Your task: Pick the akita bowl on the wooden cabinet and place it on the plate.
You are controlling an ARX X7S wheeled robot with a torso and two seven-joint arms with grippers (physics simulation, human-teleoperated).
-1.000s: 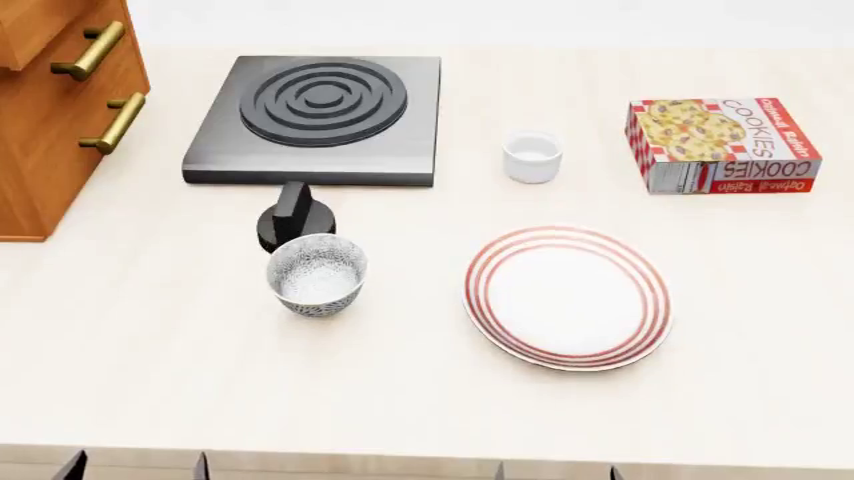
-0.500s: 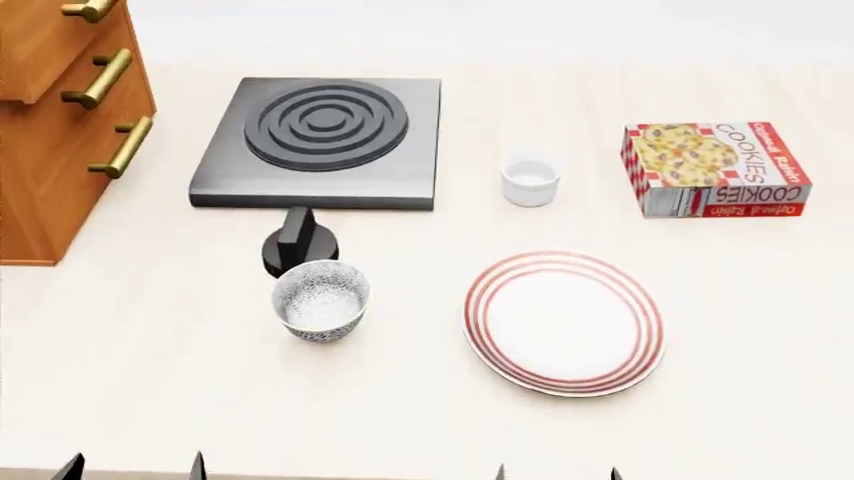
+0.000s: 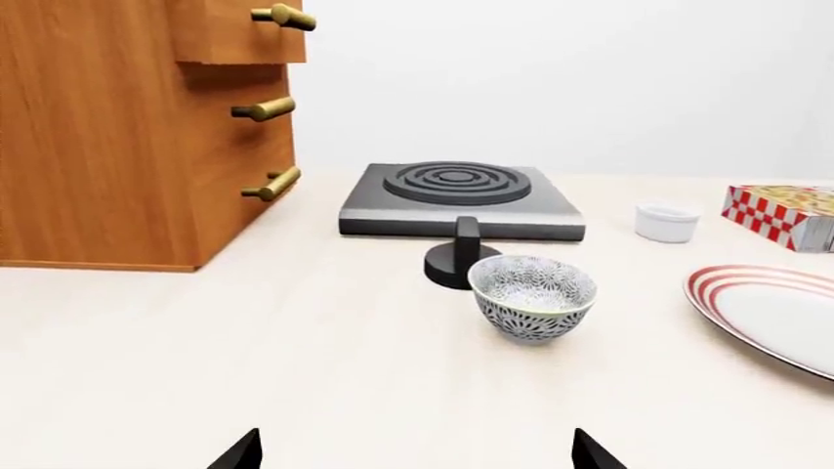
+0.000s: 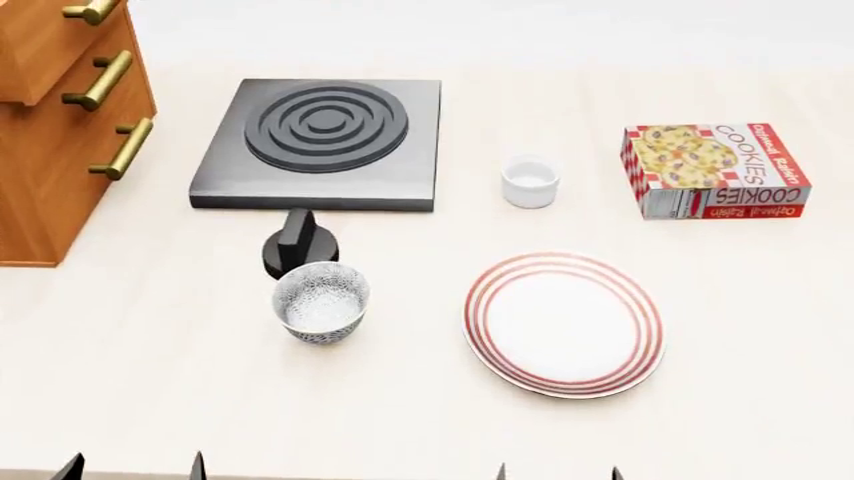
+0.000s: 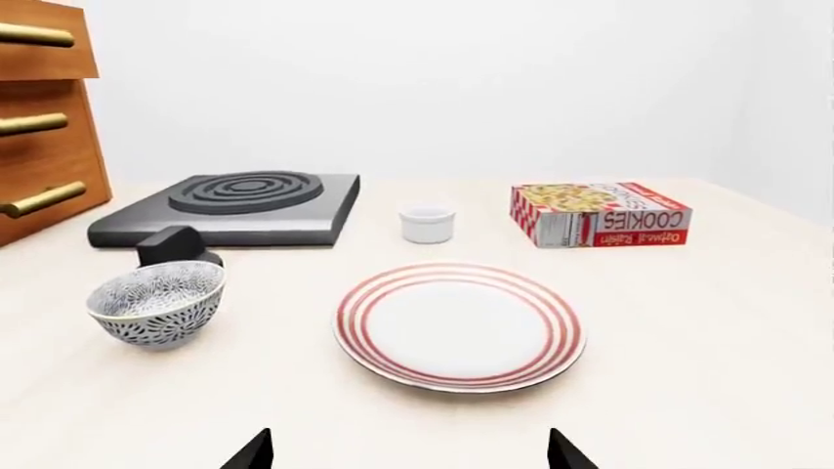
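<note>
A pale cream bench (image 4: 160,400) is carrying everything under a plain white background. Only the dark tips of the 2 grippers are showing at the near edge in the head view: the left gripper (image 4: 131,466) and the right gripper (image 4: 558,470), both low and well short of the things. In each wrist view the 2 tips are standing wide apart with nothing between them, so both sets of jaws are spread and gripping nothing.

An akita bowl (image 4: 320,302) is sitting upright on the bench, not the one on the wooden cabinet (image 4: 54,120), which is rising at the far left with brass handles facing the middle. The plate (image 4: 565,322) is lying flat to the bowl's right, apart from it, with bare bench between the 2. Open bench is also lying between the bowl and the left gripper, and between the plate and the right gripper.

A black knob (image 4: 296,240) is standing just behind the bowl, nearly touching its rim. Behind that is a grey square stove (image 4: 320,135) with raised rings. A small white cup (image 4: 530,182) is standing beyond the plate, and a cookie box (image 4: 714,170) is lying at the far right.
</note>
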